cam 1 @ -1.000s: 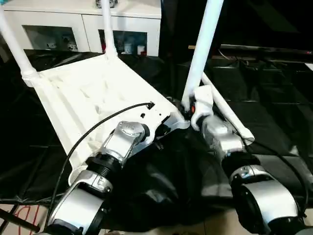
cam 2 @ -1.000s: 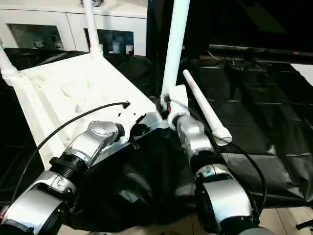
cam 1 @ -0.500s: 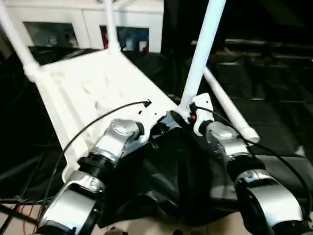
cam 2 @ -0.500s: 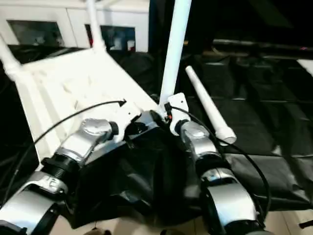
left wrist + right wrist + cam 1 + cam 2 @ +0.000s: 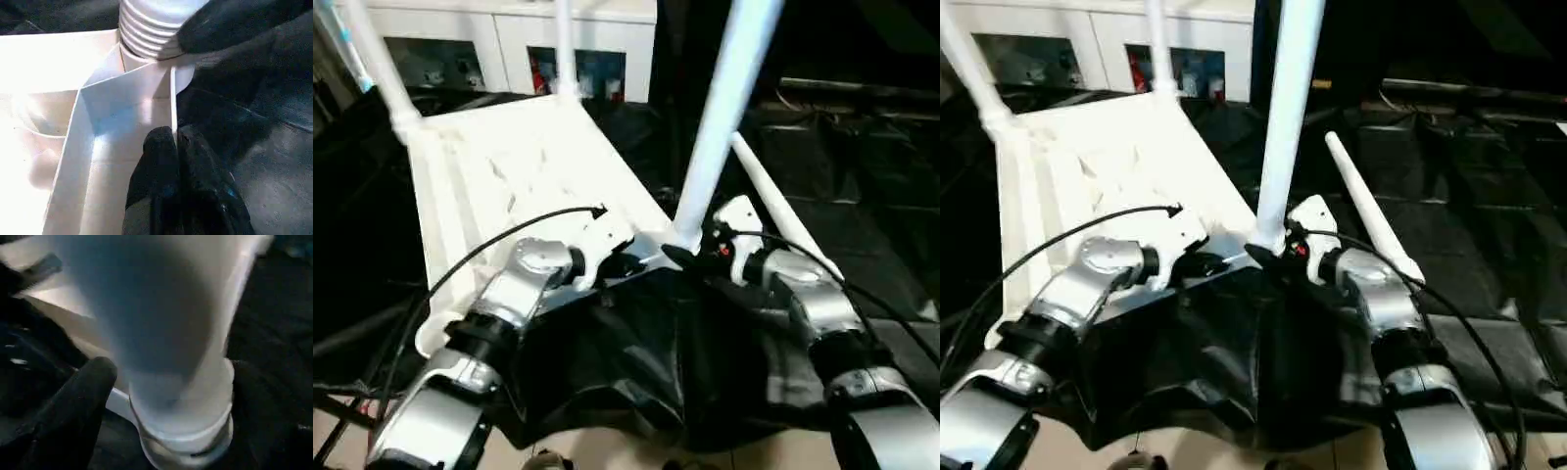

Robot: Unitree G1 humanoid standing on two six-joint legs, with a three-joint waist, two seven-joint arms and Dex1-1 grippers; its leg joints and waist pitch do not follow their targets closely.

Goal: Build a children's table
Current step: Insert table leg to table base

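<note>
The children's table lies upside down: its white ribbed tabletop (image 5: 509,166) rests on black cloth. Three white legs stand in corner sockets: two at the far corners, one (image 5: 720,117) at the near right. Another leg (image 5: 773,211) lies loose on the cloth to the right. My left gripper (image 5: 175,141) is shut on the tabletop's thin rim wall by the near right corner. My right gripper (image 5: 690,257) is open at the foot of the near right leg (image 5: 161,323); one finger (image 5: 73,416) stands just off the leg's ribbed base (image 5: 146,29).
A white cabinet (image 5: 499,39) with glass doors stands behind the tabletop. Black cloth (image 5: 636,362) covers the worktable under and around the work, bunched up between my forearms. A thin black cable (image 5: 480,259) arcs over my left forearm.
My right gripper has opened off the base of the near right leg and drawn back a little to the right. My left gripper keeps its hold on the rim. The camera has shifted.
</note>
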